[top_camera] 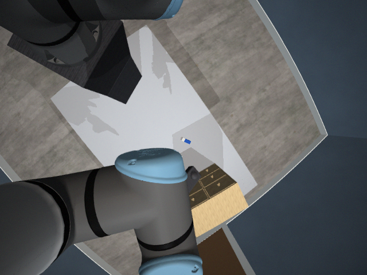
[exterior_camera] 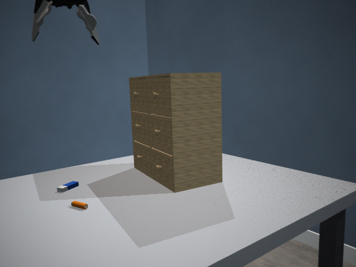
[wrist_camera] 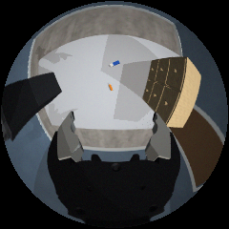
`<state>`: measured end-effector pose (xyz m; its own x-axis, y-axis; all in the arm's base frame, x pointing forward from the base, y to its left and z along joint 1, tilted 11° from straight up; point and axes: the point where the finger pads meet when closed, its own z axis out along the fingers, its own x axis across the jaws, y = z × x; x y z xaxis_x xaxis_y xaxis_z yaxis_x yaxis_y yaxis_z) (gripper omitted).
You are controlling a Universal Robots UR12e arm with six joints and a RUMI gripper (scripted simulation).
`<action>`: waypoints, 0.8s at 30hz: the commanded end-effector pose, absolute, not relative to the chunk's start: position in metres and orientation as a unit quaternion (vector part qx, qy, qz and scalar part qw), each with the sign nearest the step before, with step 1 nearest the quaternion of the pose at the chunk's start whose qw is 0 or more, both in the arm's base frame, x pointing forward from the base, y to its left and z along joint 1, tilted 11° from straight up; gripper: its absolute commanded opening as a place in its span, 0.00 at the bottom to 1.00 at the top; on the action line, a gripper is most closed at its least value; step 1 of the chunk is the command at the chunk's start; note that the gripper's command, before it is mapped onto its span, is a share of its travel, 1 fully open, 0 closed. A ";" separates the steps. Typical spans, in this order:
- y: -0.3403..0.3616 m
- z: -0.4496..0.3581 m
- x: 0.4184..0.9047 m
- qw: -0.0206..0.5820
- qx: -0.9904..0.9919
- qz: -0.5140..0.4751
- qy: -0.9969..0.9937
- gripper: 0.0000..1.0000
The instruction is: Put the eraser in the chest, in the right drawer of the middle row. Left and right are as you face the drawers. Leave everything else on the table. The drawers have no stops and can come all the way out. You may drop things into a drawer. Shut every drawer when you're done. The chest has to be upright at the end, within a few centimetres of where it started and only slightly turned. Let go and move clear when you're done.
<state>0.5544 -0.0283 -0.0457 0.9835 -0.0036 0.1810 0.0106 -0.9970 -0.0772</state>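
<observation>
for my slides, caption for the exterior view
Open pincer high above eraser and battery; chest shut.

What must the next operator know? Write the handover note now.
Gripper: open, empty, high above the table, off to the chest's drawer side.
Eraser: lying on the table in front of the chest, an orange cylinder close beside it.
Chest: upright, all six drawers shut.
Done: nothing yet.
Left: open the middle-row right drawer, put the eraser in, shut it; leave the cylinder.

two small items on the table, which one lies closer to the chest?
The blue-and-white eraser. It lies nearer the chest front, inside its shadow patch; the orange cylinder sits further out toward the table's near edge.
</observation>
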 end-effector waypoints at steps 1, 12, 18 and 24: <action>-0.028 -0.046 0.556 0.039 -0.995 -0.091 0.006 1.00; -0.028 -0.053 0.562 0.045 -0.993 -0.089 0.065 1.00; -0.027 -0.063 0.569 0.052 -0.985 -0.085 0.143 1.00; -0.026 -0.076 0.579 0.060 -0.964 -0.079 0.245 1.00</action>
